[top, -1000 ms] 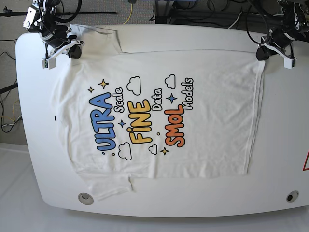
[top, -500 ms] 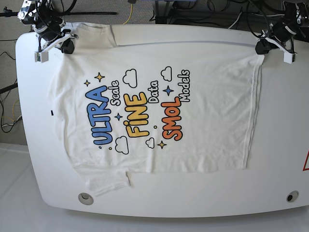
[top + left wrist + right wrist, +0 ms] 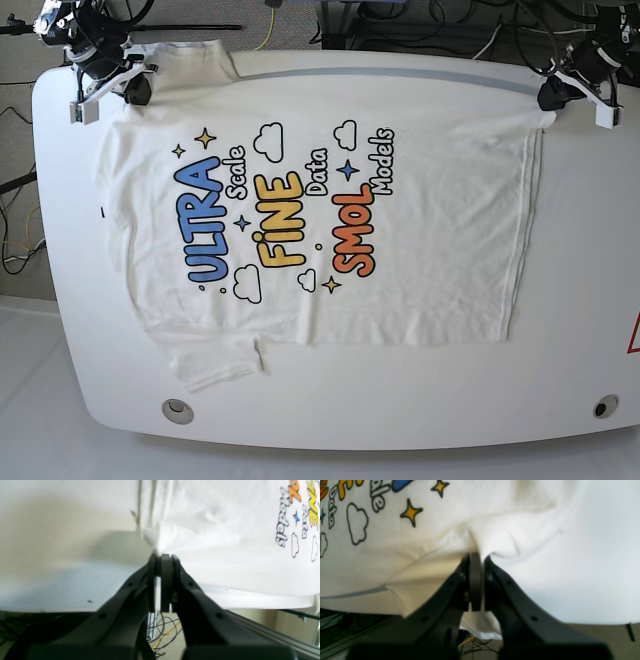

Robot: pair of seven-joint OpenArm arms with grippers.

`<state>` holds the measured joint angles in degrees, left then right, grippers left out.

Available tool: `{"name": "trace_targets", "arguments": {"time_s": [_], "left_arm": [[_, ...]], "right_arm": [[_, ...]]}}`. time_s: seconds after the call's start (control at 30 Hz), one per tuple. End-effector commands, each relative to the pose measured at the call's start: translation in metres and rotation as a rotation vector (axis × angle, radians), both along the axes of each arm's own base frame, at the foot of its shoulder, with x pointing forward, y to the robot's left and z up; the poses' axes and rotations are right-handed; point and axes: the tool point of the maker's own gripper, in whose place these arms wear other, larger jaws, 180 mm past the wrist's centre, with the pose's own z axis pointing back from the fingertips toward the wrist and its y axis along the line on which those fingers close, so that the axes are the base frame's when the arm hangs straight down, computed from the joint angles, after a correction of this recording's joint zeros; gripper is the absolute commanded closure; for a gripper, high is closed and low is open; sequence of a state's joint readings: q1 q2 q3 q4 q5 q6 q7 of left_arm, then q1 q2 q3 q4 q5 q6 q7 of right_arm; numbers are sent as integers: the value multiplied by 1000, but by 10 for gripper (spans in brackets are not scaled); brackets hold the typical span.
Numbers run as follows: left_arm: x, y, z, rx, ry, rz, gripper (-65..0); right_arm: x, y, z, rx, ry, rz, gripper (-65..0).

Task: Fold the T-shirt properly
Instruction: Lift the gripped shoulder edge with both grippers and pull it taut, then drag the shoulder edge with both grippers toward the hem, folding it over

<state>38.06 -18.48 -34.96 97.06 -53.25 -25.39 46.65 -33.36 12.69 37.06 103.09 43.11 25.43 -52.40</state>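
White tabletop [image 3: 580,300] with rounded corners, seen from above, bearing the T-shirt [image 3: 420,240] spread out with its far side held up off the table, print side up, and covering most of the surface. The garment lies sideways in the base view: hem toward that view's right, shoulders and one short sleeve toward its left, the lower sleeve reaching toward the near edge. Legible print, largest first: "ULTRA" in blue, "FINE" in yellow, "SMOL" in orange; smaller outlined words "Scale", "Data" and "Models" alongside; outlined clouds and small yellow and blue stars around them. A small dark tag, its writing too small to read, shows at the shirt's left edge in the base view.

Left hand [image 3: 556,97], at the far right corner of the base view: jaws pressed together on the hem corner of the T-shirt, the cloth running away from its tips down toward the tabletop. Right hand [image 3: 128,88], at the far left corner: jaws pinching a bunched fold of the shirt, apparently at the shoulder, though the wrist view is blurred there. Both hands are raised above the tabletop toward its far edge, well apart, the shirt stretched between them.
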Motion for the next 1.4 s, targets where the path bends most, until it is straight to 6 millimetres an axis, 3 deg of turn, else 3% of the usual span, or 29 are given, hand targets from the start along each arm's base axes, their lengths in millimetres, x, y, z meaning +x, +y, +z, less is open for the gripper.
{"name": "trace_targets", "arguments": {"time_s": [0.0,0.23,0.63,0.97,1.03,1.37], "left_arm": [[0,7,14,35,-34,-10,0],[-7,13,22,67,-36,-12,0],[-14,23,19,65,-12,22,0],[16,20,30,39,-101,28,0],[32,16,38,45,-139,8,0],[72,14,45,61,-206,5,0]], "right_arm": [[1,-5,8,-22,-19,6,0],[-3,-4,8,-21,-9,10,0],[3,-1,16,-30,-37,16,0],[31,1,31,-40,-110,35,0],[41,2,34,-37,-135,37,0],[70,5,45,-39,-200,53,0]]}}
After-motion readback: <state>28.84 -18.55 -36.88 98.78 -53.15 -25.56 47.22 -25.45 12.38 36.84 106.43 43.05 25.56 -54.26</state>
